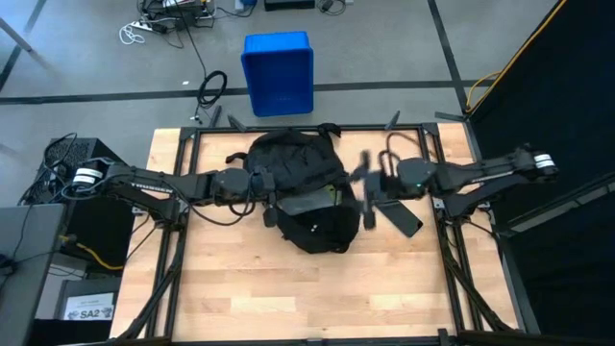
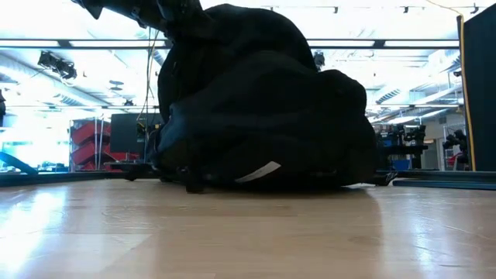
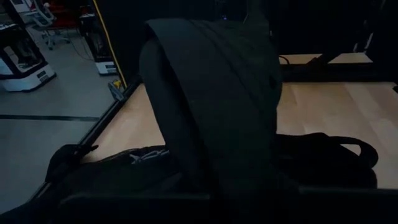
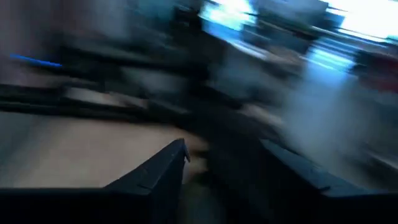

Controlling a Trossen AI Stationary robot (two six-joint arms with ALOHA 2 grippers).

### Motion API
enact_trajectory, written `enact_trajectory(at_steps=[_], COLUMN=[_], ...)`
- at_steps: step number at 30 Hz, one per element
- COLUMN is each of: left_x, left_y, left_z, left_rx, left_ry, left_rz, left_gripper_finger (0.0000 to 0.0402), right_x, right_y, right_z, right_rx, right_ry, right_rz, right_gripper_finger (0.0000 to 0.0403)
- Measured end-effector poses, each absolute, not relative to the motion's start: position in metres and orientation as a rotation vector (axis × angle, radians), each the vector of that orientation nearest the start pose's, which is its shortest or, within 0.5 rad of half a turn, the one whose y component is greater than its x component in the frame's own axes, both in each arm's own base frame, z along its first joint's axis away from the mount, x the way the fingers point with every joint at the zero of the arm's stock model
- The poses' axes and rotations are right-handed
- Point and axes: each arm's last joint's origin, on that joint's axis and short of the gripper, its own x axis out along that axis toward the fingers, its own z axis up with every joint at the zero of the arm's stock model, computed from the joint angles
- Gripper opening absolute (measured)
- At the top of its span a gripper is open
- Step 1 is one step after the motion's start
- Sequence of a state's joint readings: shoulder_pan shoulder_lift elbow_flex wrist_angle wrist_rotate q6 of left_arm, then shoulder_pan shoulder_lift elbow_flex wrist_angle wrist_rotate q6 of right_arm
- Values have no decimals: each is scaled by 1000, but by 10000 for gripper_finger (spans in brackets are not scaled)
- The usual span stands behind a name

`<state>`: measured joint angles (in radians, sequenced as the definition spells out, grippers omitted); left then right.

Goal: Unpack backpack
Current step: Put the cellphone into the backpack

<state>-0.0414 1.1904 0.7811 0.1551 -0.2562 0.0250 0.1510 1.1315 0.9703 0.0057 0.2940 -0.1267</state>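
Note:
The black backpack (image 1: 300,187) lies in the middle of the table, its underside (image 2: 263,182) on the wood. My left gripper (image 1: 267,195) reaches in from the table's left and is shut at the backpack's left side, where black fabric (image 3: 211,93) stands raised in a ridge. My right gripper (image 4: 224,155) is open, with nothing between its fingers. It hangs above the table just right of the backpack (image 1: 366,195) and touches nothing. My left gripper holds a fold of the backpack's black fabric (image 3: 217,168), coming at it nearly level from the table's left. The fabric itself hides the fingers and the place of contact. The held part (image 2: 225,31) stands up above the rest, while the backpack's bottom stays on the table.
A dark flat shape (image 1: 402,217) lies on the table under my right gripper; what it is I cannot tell. A blue plastic bin (image 1: 279,72) stands on the floor beyond the far edge. Bare wood (image 1: 307,298) fills the near half of the table.

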Motion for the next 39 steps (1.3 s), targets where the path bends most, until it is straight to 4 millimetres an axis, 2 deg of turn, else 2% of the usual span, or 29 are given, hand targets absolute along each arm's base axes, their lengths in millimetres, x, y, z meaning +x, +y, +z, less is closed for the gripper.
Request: enact_trajectory(at_steps=[3,6,14,19,24,28,32,35,39], left_x=[263,263,263,263,263,263,263,262,262], left_y=[-4,-4,-4,-4,-4,-4,-4,-4,-4], left_z=[282,281,280,280,279,279,279,278,277], left_rx=[61,62,68,77,78,78,78,77,77], left_ry=[257,271,282,283,285,285,288,299,310], left_rz=[211,210,210,208,208,208,202,181,175], left_gripper_finger=[0,0,0,0,0,0,0,0,0], right_x=[236,222,209,202,204,205,198,191,179], right_y=[18,9,6,8,7,3,-3,-8,-19], right_z=[338,324,283,265,250,233,209,191,176], right_rx=[-249,-270,36,124,243,321,391,463,510], right_ry=[335,492,893,1114,1264,1360,1450,1461,1474], right_rz=[-520,-672,-515,-556,-582,-579,-509,-426,-462], right_gripper_finger=[163,158,187,239,300,331,337,328,314])
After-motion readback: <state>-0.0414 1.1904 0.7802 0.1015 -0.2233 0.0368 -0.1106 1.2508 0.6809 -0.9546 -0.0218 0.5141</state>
